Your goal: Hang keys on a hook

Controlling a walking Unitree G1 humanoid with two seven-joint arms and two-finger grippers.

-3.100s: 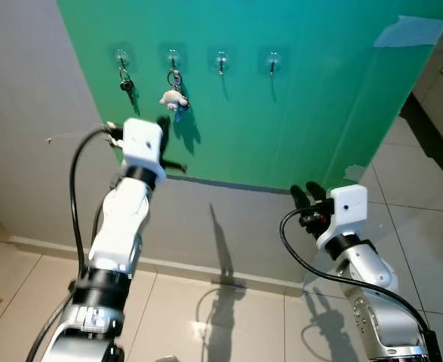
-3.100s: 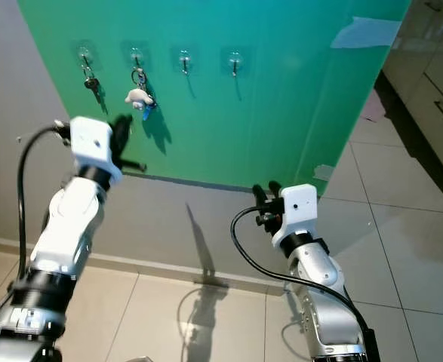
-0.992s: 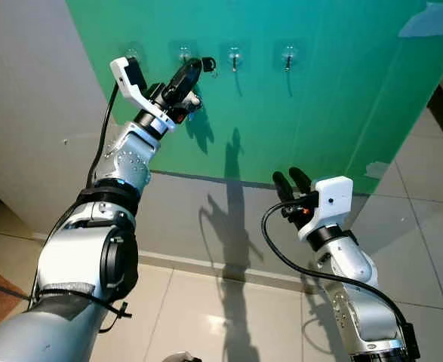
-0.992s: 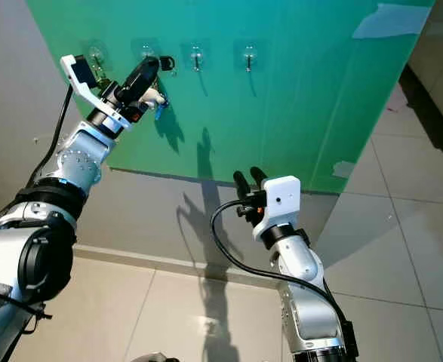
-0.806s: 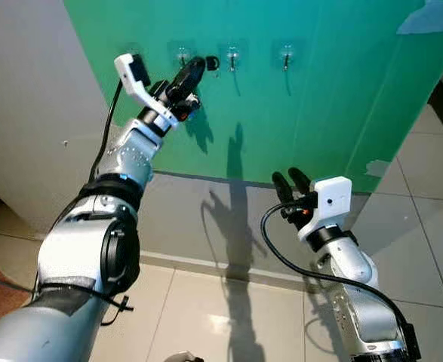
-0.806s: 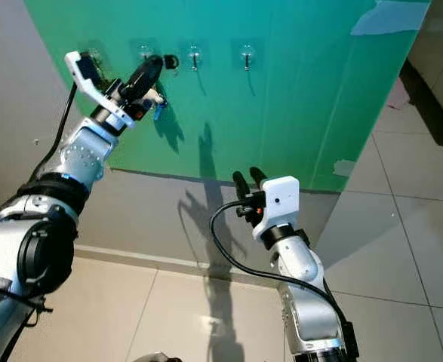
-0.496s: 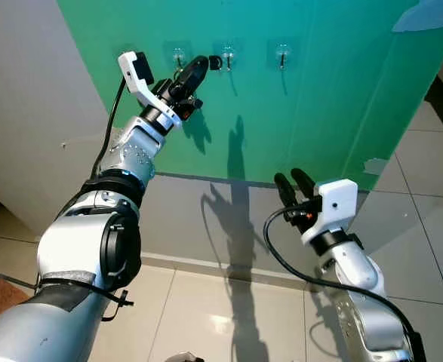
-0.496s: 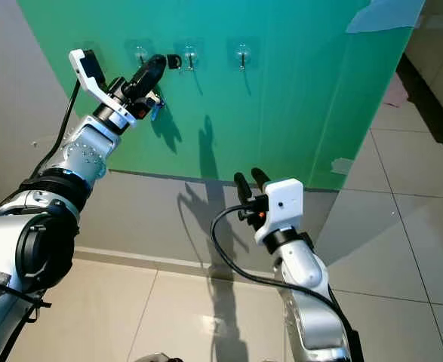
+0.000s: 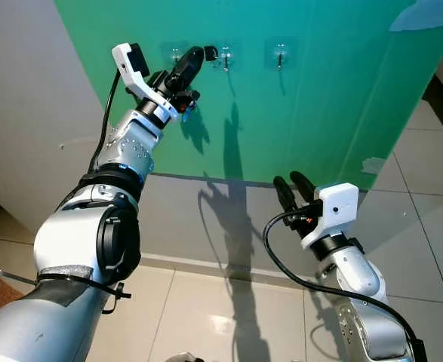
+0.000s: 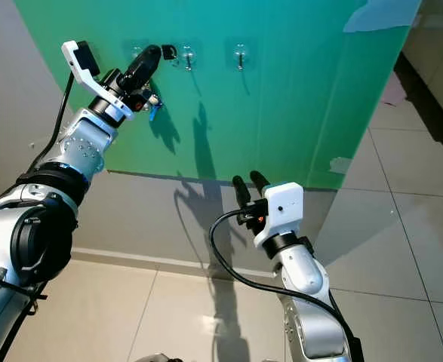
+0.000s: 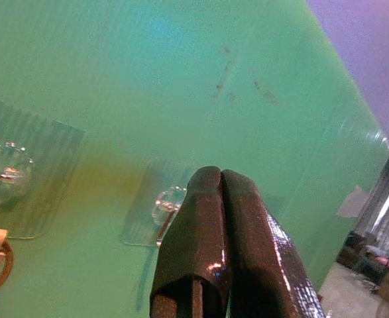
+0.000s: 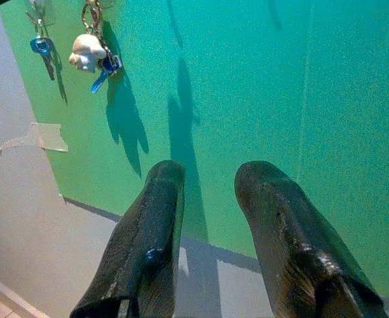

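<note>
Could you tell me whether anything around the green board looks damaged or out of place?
Only small things: loose tape peels at the green board's upper corner, and another scrap curls off its lower edge. The hooks sit level.

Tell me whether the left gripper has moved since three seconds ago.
Yes. The left gripper has risen from below the hooks to their row, its tip holding a dark key beside the third hook.

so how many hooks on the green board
3 seen plainly: the rightmost hook, the next hook by the left gripper, and a third hook behind it. A fourth further left may be hidden by the arm.
</note>
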